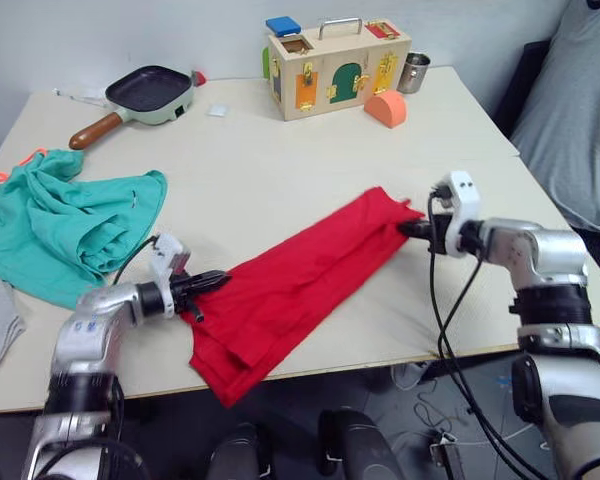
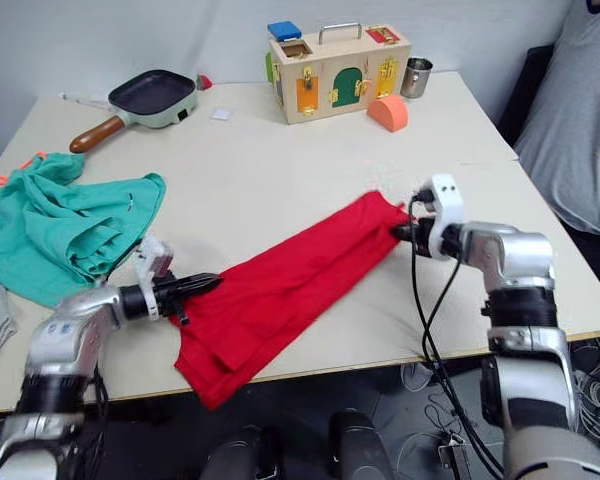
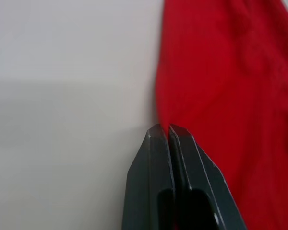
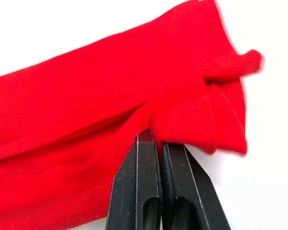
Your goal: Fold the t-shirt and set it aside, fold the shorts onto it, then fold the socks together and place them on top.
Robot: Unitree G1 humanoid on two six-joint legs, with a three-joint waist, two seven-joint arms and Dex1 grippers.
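Two tools (image 1: 218,280) (image 1: 408,228) pinching t-shirt (image 1: 290,285), no writing

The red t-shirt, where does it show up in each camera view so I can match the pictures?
Left eye view: the t-shirt lies as a long diagonal strip between the two grippers, near the table's front edge.
Right eye view: same strip, slightly left of centre.
Left wrist view: it covers the right side, beside the left gripper.
Right wrist view: it spans the frame above the right gripper.
Shared landmark: the white table.
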